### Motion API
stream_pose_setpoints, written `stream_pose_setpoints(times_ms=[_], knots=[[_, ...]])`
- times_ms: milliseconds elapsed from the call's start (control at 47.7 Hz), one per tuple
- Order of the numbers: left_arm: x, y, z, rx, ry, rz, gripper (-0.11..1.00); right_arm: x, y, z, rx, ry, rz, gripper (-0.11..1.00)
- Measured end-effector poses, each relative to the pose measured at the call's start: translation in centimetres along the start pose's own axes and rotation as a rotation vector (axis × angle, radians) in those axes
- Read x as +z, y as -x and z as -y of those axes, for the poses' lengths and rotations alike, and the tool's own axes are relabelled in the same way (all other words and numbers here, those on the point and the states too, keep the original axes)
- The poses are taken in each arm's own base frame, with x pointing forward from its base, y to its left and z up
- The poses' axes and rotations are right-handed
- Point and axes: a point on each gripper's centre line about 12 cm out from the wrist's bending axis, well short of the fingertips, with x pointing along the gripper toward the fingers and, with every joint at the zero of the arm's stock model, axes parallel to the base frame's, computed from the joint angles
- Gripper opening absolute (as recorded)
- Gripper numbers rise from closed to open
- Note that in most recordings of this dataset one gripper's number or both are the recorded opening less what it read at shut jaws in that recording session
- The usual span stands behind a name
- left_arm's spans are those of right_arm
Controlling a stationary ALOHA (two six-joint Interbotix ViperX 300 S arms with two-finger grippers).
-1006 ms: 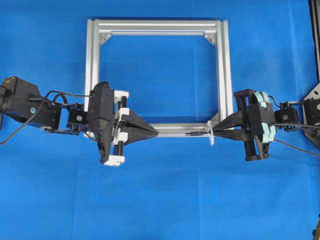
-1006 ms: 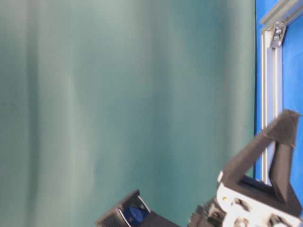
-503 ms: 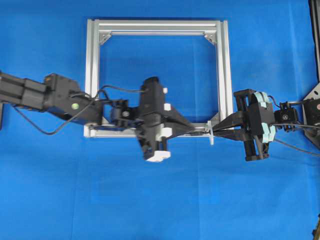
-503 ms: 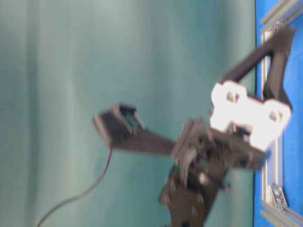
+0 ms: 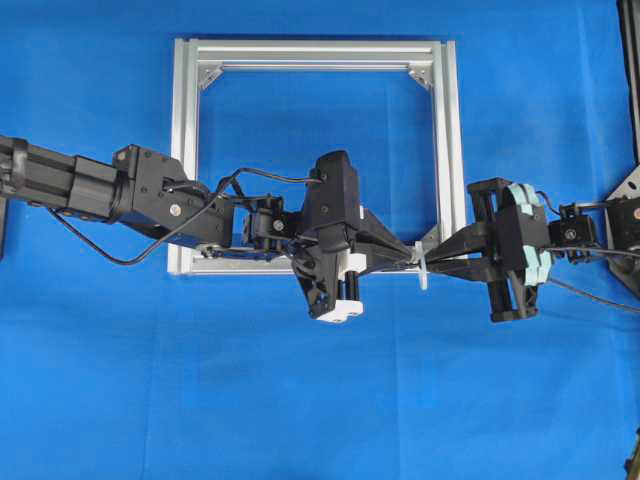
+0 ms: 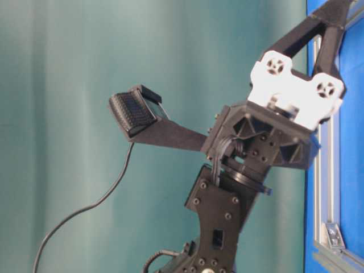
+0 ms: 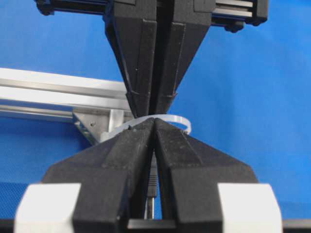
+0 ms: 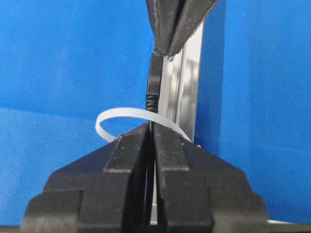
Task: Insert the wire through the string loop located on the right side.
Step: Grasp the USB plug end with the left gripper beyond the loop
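Your left gripper clamped on the wire plug, a second ago closed and clear of it, right gripper pinching the wire behind the string loop, frame's near-right corner, blue tabletop.

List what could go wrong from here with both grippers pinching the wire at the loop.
1. Both the left gripper and the right gripper look shut on the wire on either side of the string loop; pulling apart could strain the thin cable.
2. The fingertips nearly meet at the loop; a small shift could bump them or bend the loop against the aluminium frame.
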Motion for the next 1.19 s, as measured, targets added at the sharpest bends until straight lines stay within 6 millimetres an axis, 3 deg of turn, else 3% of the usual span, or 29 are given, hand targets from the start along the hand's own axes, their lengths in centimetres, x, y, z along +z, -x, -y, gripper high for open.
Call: stream_pose_setpoints(times_ms=[63, 272, 356, 587, 964, 1194], knots=[[0.0, 0.0, 0.1, -0.001, -0.001, 0.0, 0.1, 0.1, 0.0, 0.0, 0.0, 0.001, 0.002, -0.04], [0.0, 0.0, 0.4, -0.007, -0.003, -0.001, 0.73, 0.1, 0.0, 0.0, 0.0, 0.001, 0.002, -0.04], [-0.1, 0.0, 0.4, -0.008, -0.003, -0.003, 0.88, 0.0, 0.0, 0.0, 0.0, 0.002, 0.0, -0.04], [-0.1, 0.0, 0.4, -0.008, -0.003, -0.005, 0.87, 0.0, 0.0, 0.0, 0.0, 0.002, 0.0, -0.04], [-4.4, -1.6, -0.3, 0.009, -0.005, -0.096, 0.87, 0.1, 0.0, 0.0, 0.0, 0.001, 0.002, -0.04], [-4.5, -1.6, -0.3, 0.008, -0.007, -0.097, 0.87, 0.1, 0.0, 0.0, 0.0, 0.001, 0.002, -0.04]])
